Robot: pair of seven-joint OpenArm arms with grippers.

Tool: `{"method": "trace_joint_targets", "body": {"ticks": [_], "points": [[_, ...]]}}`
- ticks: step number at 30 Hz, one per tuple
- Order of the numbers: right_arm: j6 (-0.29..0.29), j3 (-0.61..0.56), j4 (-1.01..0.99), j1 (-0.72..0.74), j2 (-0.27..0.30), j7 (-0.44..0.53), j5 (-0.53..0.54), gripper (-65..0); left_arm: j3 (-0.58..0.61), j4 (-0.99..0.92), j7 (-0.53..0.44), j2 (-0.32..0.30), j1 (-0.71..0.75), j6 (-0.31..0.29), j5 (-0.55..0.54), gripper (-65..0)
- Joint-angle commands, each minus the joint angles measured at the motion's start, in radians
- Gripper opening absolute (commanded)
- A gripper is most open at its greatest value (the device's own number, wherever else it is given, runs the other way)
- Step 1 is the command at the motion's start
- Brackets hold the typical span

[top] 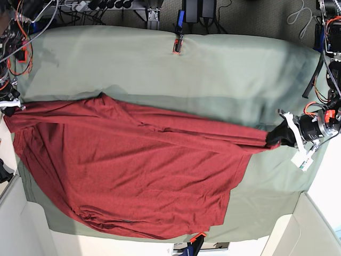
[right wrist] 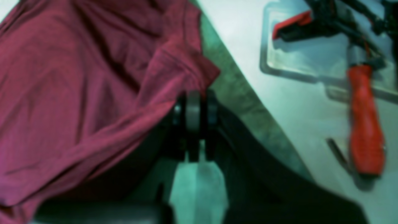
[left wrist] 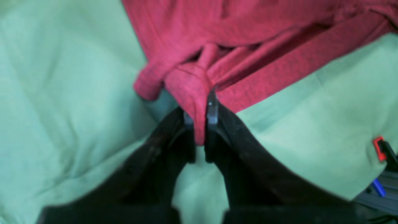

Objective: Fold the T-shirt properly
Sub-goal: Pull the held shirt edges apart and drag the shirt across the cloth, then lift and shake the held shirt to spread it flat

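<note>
While stretching between both arms, sitting early in the task: lying mostly opened out, the T-shirt (top: 133, 181) over the sage-green cloth (top: 213, 69) covering the tabletop, with no tidy fold showing yet. Judging from the base view, only spreading and tensioning done so far; sleeves, sides and the final halving all left to do.

Clamping a bunched tab of red fabric in the left wrist view, the left pincer (left wrist: 200, 119), with the pads (left wrist: 212, 109) pressing narrow on either side of the cloth. Gripping at roughly 3 o'clock in the base view, pulling that corner out into a taut point (top: 269, 141).

Closing tight in the right wrist view, the right pincer (right wrist: 194, 119), with its jaws together at the hemmed edge of the shirt; looking like a pinch on that edge, though blur is hiding exactly how much fabric is caught. Sitting at about 9 o'clock in the base view, at the far end of the stretched edge (top: 13, 109).

Running 9 to 3 o'clock, the long axis of the garment, along the taut upper edge. Sagging toward 6 o'clock, the loose body of the shirt, rumpling near the lower edge (top: 101, 221). Lying beside the cloth in the right wrist view, a red-handled tool (right wrist: 365, 124).
</note>
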Motion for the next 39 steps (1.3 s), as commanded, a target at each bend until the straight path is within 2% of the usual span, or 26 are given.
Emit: {"method": "trace_joint_targets", "body": {"ticks": [1, 6, 10, 17, 20, 23, 26, 31, 33, 37, 39], "points": [[0.003, 0.004, -0.02, 0.039, 0.026, 0.026, 0.008, -65.0, -0.008, -0.003, -0.028, -0.022, -0.034, -0.005, -0.008, -65.0], [0.037, 0.004, -0.19, 0.146, 0.071, 0.02, 0.007, -65.0, -0.006, -0.069, -0.031, -0.022, -0.092, -0.005, -0.009, -65.0], [0.037, -0.001, -0.232, 0.176, 0.083, 0.023, 0.007, -65.0, 0.003, -0.084, -0.037, -0.022, -0.095, -0.005, -0.006, -65.0], [0.035, -0.012, -0.234, 0.207, 0.083, 0.026, -0.023, -65.0, 0.05, -0.088, -0.142, -0.013, -0.126, -0.005, 0.113, -65.0], [0.034, -0.013, -0.235, 0.212, 0.085, 0.027, -0.036, -65.0, 0.067, -0.115, -0.151, -0.014, -0.158, -0.005, 0.135, -65.0], [0.034, -0.018, -0.235, 0.212, 0.085, 0.031, -0.034, -65.0, 0.097, -0.18, -0.177, -0.013, -0.206, -0.005, 0.142, -65.0], [0.034, -0.025, -0.236, 0.212, 0.085, 0.047, -0.039, -65.0, 0.154, -0.261, -0.257, -0.008, -0.258, -0.005, 0.203, -65.0], [0.034, -0.049, -0.253, 0.212, 0.086, 0.076, -0.061, -65.0, 0.248, -0.407, -0.314, 0.045, -0.357, -0.005, 0.27, -65.0], [0.034, -0.06, -0.274, 0.213, 0.087, 0.092, -0.064, -62.2, 0.266, -0.463, -0.335, 0.071, -0.391, -0.005, 0.284, -65.0], [0.034, -0.065, -0.319, 0.214, 0.088, 0.114, -0.064, -48.9, 0.269, -0.554, -0.347, 0.119, -0.454, -0.005, 0.306, -65.0], [0.034, -0.065, -0.329, 0.214, 0.088, 0.117, -0.063, -48.0, 0.269, -0.587, -0.351, 0.14, -0.483, -0.005, 0.318, -65.0]]}}
